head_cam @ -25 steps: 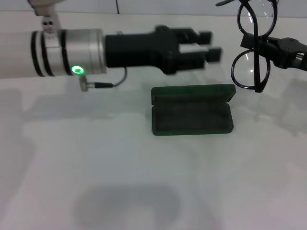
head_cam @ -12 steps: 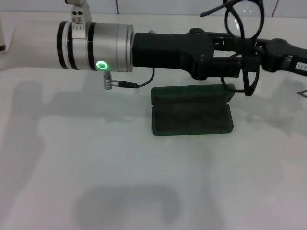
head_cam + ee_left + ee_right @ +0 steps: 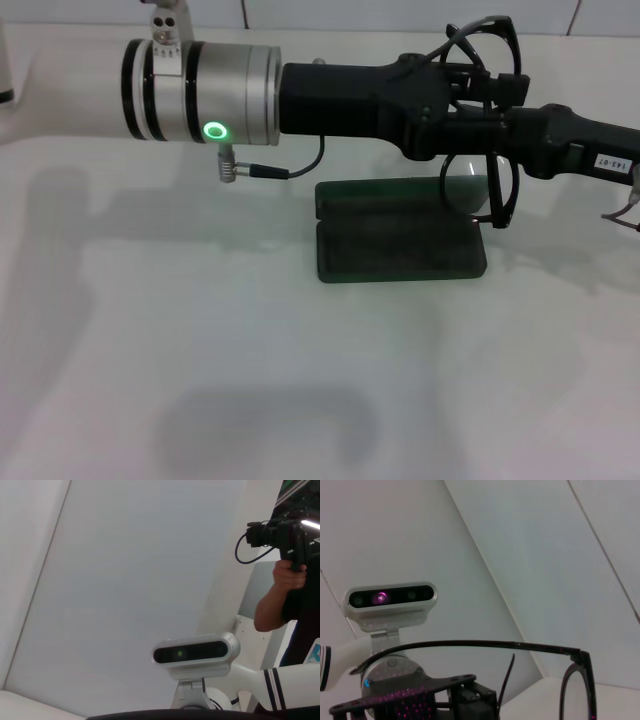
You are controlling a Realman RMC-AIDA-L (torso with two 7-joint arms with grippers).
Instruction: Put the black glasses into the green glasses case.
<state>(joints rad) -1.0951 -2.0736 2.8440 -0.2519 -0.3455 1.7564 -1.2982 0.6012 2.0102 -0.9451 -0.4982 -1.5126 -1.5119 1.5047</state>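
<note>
The black glasses hang upright in the air above the right end of the green glasses case, which lies open and empty on the white table. My right gripper comes in from the right and is shut on the frame. My left gripper reaches across from the left and meets the glasses at their temple arms, directly against the right gripper. In the right wrist view one long temple and a lens rim of the glasses cross the picture, with the left gripper below them.
The left arm's silver wrist, with a green light and a dangling cable, spans the table behind the case. The left wrist view points upward at the right arm's wrist camera and a person holding a camera.
The left gripper has moved right until it reached the glasses. The right gripper has carried the glasses left and lower, over the case's right end.
</note>
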